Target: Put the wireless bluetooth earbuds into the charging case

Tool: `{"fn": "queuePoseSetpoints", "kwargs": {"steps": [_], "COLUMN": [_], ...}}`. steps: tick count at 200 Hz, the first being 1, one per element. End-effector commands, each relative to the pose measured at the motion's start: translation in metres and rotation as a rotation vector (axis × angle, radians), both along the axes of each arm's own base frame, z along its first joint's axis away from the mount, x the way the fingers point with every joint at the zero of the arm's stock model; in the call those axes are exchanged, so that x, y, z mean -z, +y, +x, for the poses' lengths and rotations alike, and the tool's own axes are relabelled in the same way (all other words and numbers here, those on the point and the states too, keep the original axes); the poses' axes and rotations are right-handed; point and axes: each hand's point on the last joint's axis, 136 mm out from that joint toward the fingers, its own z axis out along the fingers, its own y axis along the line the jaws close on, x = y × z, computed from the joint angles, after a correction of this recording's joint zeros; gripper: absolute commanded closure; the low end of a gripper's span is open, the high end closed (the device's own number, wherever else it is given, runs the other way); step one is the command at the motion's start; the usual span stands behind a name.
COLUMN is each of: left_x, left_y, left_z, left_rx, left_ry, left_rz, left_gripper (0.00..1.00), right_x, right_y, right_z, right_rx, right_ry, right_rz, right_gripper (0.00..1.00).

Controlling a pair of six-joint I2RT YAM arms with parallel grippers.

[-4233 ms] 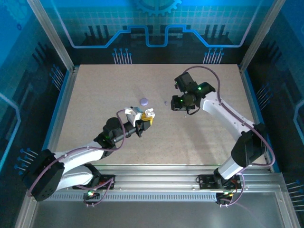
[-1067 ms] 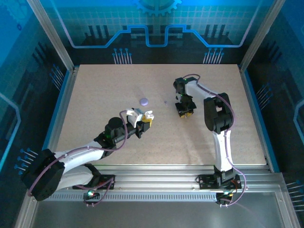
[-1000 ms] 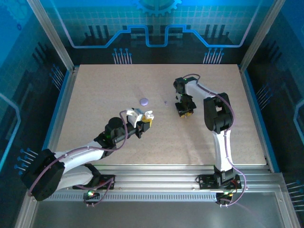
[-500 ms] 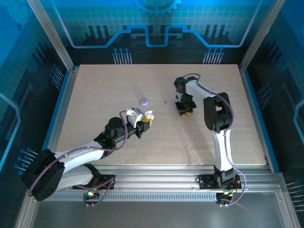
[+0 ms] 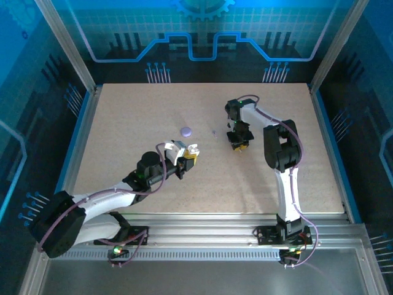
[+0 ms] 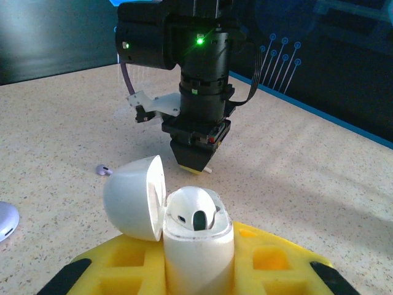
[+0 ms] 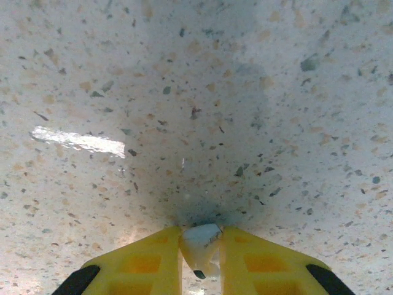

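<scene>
- My left claw (image 6: 196, 252) is clamped on the open charging case (image 6: 195, 215), lid swung aside.
- My right claw (image 7: 201, 246) pinches one earbud (image 7: 198, 236), down at the tabletop (image 7: 184, 92).

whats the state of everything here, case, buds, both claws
charging case: upright, lid swung open, one earbud visible inside
left claw: shut on the charging case
right claw: pointing down at the table, shut on a pale earbud
purple earbud: loose on the table, apart from both claws
round lavender piece: lying on the table, untouched
</scene>
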Motion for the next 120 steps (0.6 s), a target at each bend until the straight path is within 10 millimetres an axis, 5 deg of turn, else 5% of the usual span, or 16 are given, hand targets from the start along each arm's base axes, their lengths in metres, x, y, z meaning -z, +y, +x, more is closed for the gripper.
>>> {"fn": "queuePoseSetpoints", "kwargs": {"steps": [1,120], "left_x": [-0.018,-0.004], "left_y": [-0.007,-0.030], "left_z": [0.006,0.024], "left_rx": [0.005,0.029], "left_ry": [-0.044,-0.018], "left_rz": [-0.029,-0.062], "left_gripper": [0.79,0.80], "right_x": [-0.026,-0.105], "right_y": [-0.004,0.009], "right_z": [0.002,-0.017], "right_rx": [0.048,0.177], "right_ry": [-0.056,-0.273], "right_rz": [0.027,0.163], "right_gripper": [0.80,0.80]}}
